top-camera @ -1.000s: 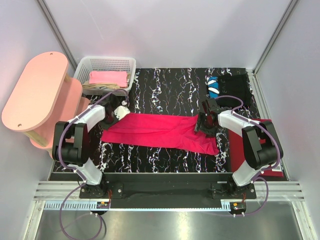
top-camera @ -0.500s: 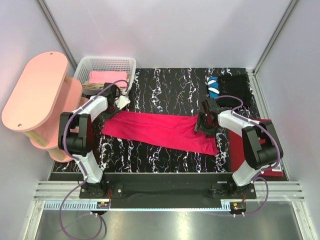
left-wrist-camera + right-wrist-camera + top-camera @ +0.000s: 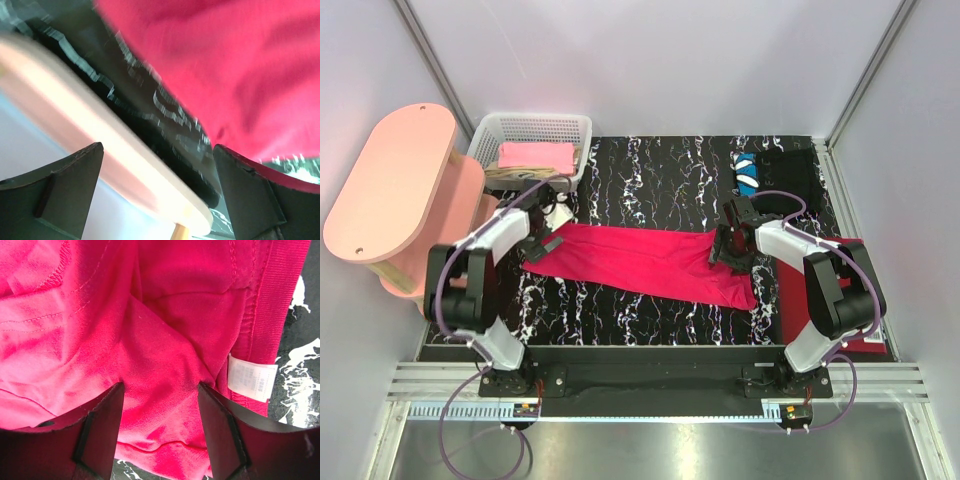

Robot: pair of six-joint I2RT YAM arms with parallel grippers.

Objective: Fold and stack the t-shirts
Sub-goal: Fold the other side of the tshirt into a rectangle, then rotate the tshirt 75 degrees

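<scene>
Folding of the crimson t-shirt (image 3: 640, 262) is the step under way, judging by how it is lying: from the top camera it is stretching across the table (image 3: 650, 180) as one long narrow band. The left gripper (image 3: 545, 246) is hovering at the shirt's left end and the right gripper (image 3: 728, 248) is sitting on its right end. Beyond the shirt's right end a black t-shirt (image 3: 785, 170) is lying with a blue-white patch (image 3: 747, 173), on which no writing is showing. Beyond the left end a basket (image 3: 535, 122) is holding a pink t-shirt (image 3: 535, 156) on a beige one (image 3: 515, 175).

Through the left wrist camera, that gripper's fingers (image 3: 65, 185) are standing wide apart and holding nothing, with the shirt's edge lying just beyond them.

Through the right wrist camera, the fingers (image 3: 100, 430) are standing partway apart with their tips down on the crimson cloth, pinching nothing that I can see. A white neck tag (image 3: 251, 382) is showing at the collar beside them, its print too faint to read.

Next, I judge, the left gripper is needing a fresh hold on the shirt's left end, to carry it over toward the right end.
</scene>
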